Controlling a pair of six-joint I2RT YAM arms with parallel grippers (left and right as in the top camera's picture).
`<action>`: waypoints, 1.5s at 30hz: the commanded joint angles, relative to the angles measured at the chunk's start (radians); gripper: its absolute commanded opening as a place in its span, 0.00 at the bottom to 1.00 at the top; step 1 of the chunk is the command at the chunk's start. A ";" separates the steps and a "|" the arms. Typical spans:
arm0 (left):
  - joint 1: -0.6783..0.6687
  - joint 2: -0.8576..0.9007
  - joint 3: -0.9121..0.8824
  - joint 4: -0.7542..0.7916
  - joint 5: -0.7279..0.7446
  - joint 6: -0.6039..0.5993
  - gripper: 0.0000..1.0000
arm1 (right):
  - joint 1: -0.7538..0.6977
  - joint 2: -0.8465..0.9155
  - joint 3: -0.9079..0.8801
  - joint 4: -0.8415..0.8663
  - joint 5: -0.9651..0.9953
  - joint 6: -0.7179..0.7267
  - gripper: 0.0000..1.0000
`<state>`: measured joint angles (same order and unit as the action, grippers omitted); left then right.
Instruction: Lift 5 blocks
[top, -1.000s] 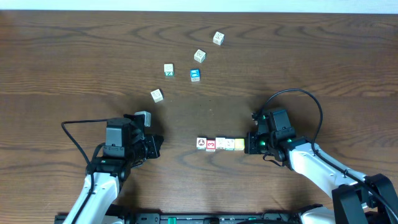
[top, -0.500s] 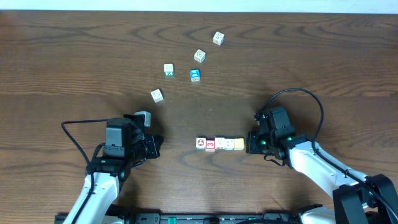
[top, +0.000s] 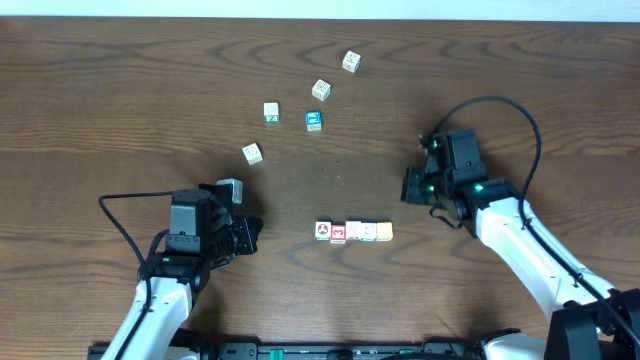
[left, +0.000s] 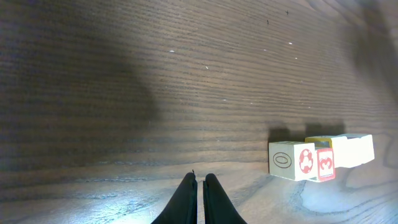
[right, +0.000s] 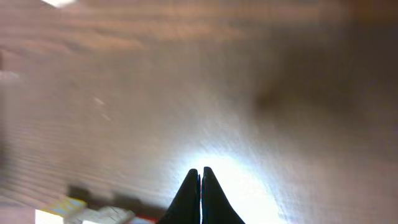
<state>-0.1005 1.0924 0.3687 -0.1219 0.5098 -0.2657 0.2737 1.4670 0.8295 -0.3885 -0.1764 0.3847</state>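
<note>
- Black left fingers (left: 186, 199) are pressed shut on nothing, low over the bench (top: 120, 100). My right fingers (right: 189, 199) are shut and empty too.
- The five blocks (top: 353, 231) lie in a touching row between my arms. They are small matt cubes, red-marked end leftward, yellow end rightward.
- I judge the lift not begun. Next, my right arm should go to the back side of the row, while my left stays still.
- The dark wood is grained and smooth.

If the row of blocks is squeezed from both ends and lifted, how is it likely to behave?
The row is separate pieces merely touching, so it would probably buckle or drop its middle unless pressed firmly. Its faces look flat and hard, so if pushed it should slide, not roll. Being small, it is likely light.
</note>
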 joint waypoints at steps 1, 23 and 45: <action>-0.003 0.002 0.003 0.005 -0.006 -0.002 0.07 | 0.010 0.039 0.022 0.024 -0.024 -0.022 0.01; -0.003 0.002 0.003 0.003 -0.032 -0.003 0.07 | 0.217 0.342 0.152 0.135 -0.068 0.019 0.01; -0.003 0.002 0.003 -0.004 -0.032 -0.003 0.07 | 0.285 0.344 0.152 0.003 -0.068 0.037 0.01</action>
<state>-0.1013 1.0924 0.3687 -0.1242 0.4908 -0.2657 0.5377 1.8008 0.9676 -0.3790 -0.2394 0.4110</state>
